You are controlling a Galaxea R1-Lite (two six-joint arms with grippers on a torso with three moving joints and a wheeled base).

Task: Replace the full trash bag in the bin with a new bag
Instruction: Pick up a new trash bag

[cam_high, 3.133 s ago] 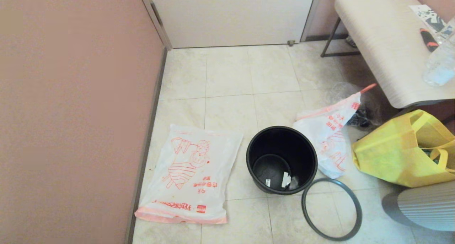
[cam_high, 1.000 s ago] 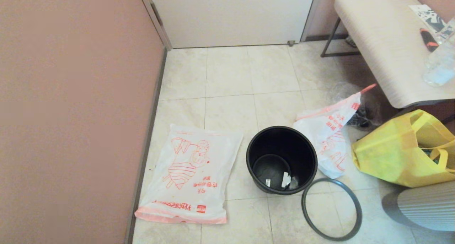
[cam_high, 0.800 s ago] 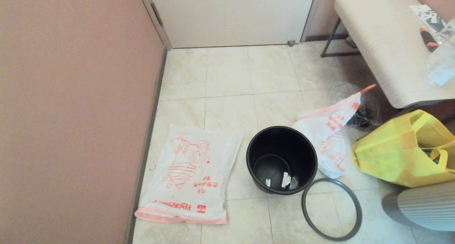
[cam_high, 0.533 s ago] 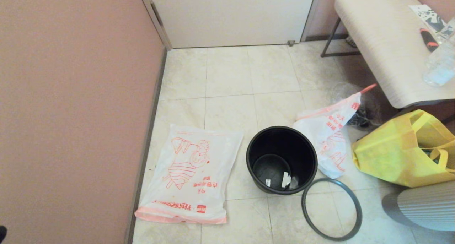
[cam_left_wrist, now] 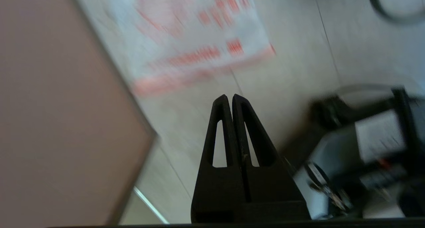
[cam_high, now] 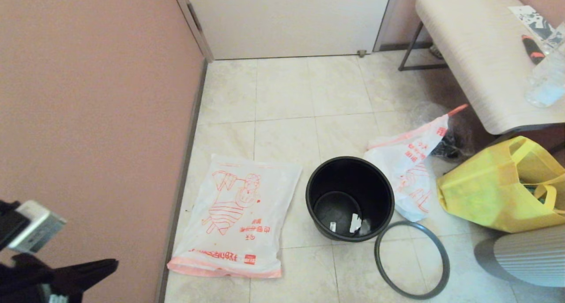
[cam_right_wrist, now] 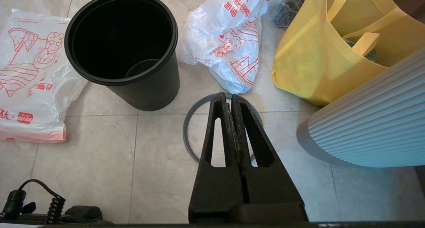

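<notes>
The bin [cam_high: 349,198] is found upright on the tiled floor [cam_high: 287,91], unlined, with a few scraps at its bottom. Its grey hoop [cam_high: 412,259] is lying flat at about 4 o'clock from it, touching or nearly touching the base; it is judged to have been set aside so that a liner can be tucked over the rim.

The full trash bag [cam_high: 408,173] is noted at 2 o'clock from the bin, slumped against its wall with the orange drawstring tail pointing away, between the bin and a yellow tote [cam_high: 499,188]. Removal is therefore taken as done.

The new bag [cam_high: 236,217] is spread flat at 9 o'clock from the bin, just beside it, its pink edge band nearest the robot, where its mouth is presumed to be.

The left gripper [cam_left_wrist: 230,100] is seen above the floor short of that band, beside the pink wall [cam_high: 88,109], fingers pressed together and holding nothing. The right gripper [cam_right_wrist: 229,98] hangs over the hoop, fingers likewise together and empty. Fitting the liner is not yet begun; the thin film lying flush to the tiles is judged hard to pinch.
</notes>
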